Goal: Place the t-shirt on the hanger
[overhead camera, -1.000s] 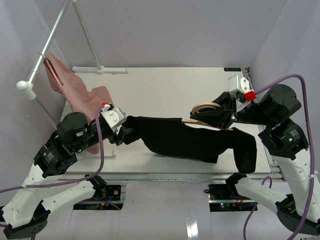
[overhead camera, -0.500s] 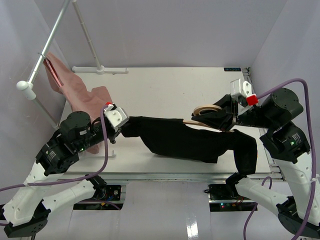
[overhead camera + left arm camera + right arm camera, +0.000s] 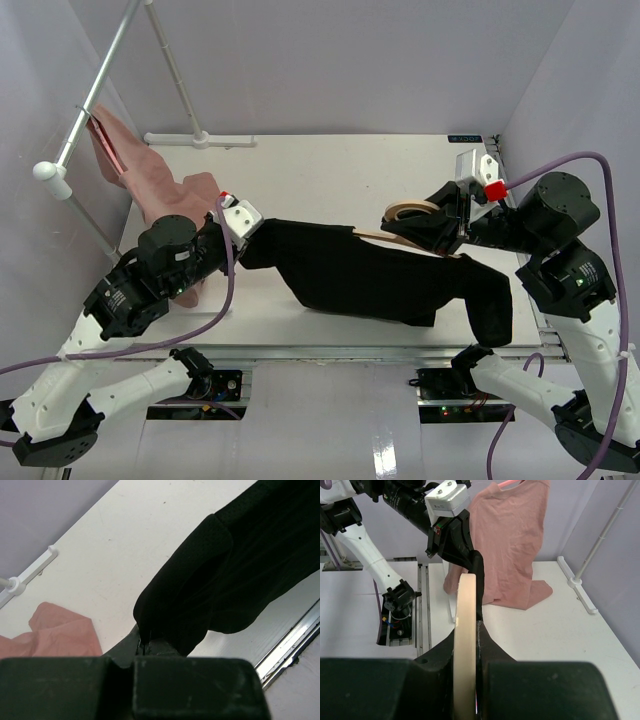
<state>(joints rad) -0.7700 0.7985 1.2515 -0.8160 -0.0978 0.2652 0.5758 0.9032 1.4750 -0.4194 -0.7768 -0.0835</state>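
A black t-shirt [image 3: 380, 272] hangs stretched between my two grippers above the table. My left gripper [image 3: 247, 228] is shut on the shirt's left edge; in the left wrist view the black cloth [image 3: 220, 570] is pinched between its jaws. My right gripper [image 3: 447, 228] is shut on the light tan wooden hanger [image 3: 410, 213], whose hook sticks out and whose shoulder runs into the shirt. In the right wrist view the hanger [image 3: 466, 630] stands edge-on between the jaws, its far end hidden in black cloth.
A pink t-shirt [image 3: 150, 185] hangs from the grey metal rail [image 3: 95, 90] at the back left, its hem resting on the table [image 3: 330, 170]; it also shows in the right wrist view [image 3: 512, 545]. The rail's white foot [image 3: 200, 138] stands at the back.
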